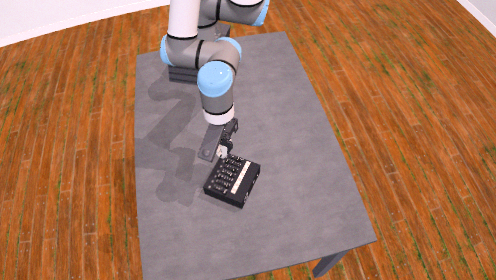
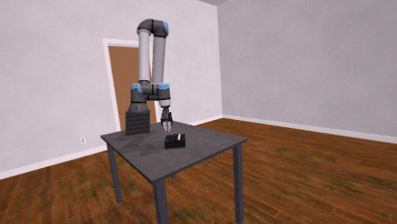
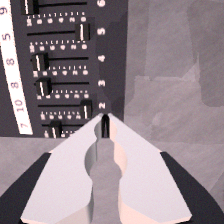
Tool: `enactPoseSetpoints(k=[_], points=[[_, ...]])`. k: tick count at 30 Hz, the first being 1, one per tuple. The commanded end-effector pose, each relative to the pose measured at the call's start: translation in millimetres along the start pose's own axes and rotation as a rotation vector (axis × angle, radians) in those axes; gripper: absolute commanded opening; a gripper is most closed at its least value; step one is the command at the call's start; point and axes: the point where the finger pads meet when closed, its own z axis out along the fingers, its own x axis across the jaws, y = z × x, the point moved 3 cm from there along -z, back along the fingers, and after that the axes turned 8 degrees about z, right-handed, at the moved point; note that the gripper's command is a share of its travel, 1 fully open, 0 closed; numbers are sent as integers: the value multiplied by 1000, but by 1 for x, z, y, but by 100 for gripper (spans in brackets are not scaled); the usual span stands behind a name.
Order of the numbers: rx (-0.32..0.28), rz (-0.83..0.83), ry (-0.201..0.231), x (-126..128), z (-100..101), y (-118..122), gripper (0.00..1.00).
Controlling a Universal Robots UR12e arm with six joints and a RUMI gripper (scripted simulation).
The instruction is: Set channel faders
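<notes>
The black lighting desk (image 1: 239,200) (image 2: 175,144) (image 3: 114,50) lies on the table. In the wrist view its white tape (image 3: 11,65) reads 7, 10, 8, 8, 5, 9 from channel 1 up. The channel 2 knob (image 3: 86,109) and channel 5 knob (image 3: 82,32) stand near the 0 end. The channel 3 knob (image 3: 44,86), channel 4 knob (image 3: 39,62) and channel 6 knob (image 3: 30,6) stand towards the 10 end. The channel 1 knob (image 3: 55,130) is partly hidden. My gripper (image 1: 223,155) (image 2: 168,133) (image 3: 105,115) is shut and empty, its tips beside channels 1 and 2. The master fader cannot be made out.
The grey table (image 1: 295,200) (image 2: 208,140) carries the desk and the arm's dark ribbed base (image 2: 138,122). The arm reaches over the table from the base to the desk. The table edge (image 1: 334,135) runs along the right in the top view.
</notes>
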Motion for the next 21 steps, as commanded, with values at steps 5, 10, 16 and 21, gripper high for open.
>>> enactPoseSetpoints(k=[5,10,16,21], points=[[-2,-1,2,1,1,3,0],[-2,-1,2,1,1,3,0],[-2,-1,2,1,1,4,0],[-2,-1,2,1,1,5,0]])
